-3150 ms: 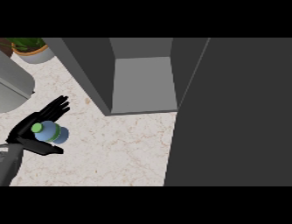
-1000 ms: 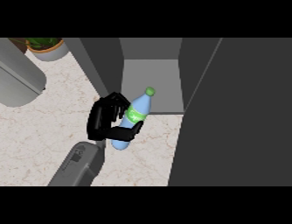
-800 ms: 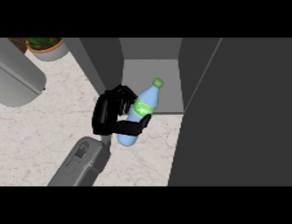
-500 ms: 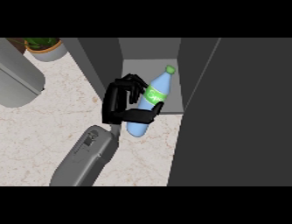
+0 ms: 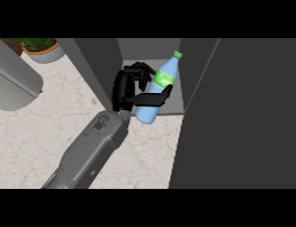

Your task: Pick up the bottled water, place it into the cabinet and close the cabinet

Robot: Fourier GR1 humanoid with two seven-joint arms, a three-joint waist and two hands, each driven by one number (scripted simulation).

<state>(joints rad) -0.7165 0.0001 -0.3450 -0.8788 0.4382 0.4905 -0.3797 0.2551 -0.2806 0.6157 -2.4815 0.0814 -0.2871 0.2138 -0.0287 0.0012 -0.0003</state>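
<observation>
The water bottle (image 5: 159,87) is pale blue with a green label and green cap. It stands nearly upright, tilted a little right, at the mouth of the open cabinet (image 5: 149,48). Its cap is inside the opening and its base hangs over the cabinet's front edge. My left hand (image 5: 126,88) is shut on the bottle's middle from the left, thumb across the front, with the grey forearm (image 5: 91,148) coming in from the lower left. The cabinet's dark door (image 5: 252,115) stands open at the right. My right hand does not show.
A potted plant (image 5: 41,48) sits at the top left. A large grey rounded body (image 5: 3,82) lies along the left edge. The speckled counter (image 5: 29,142) spreads below them. The cabinet's left wall (image 5: 98,66) is close beside my hand.
My left hand took the bottle off the counter at the left and carried it up and right to the cabinet opening. The bottle has turned more upright.
</observation>
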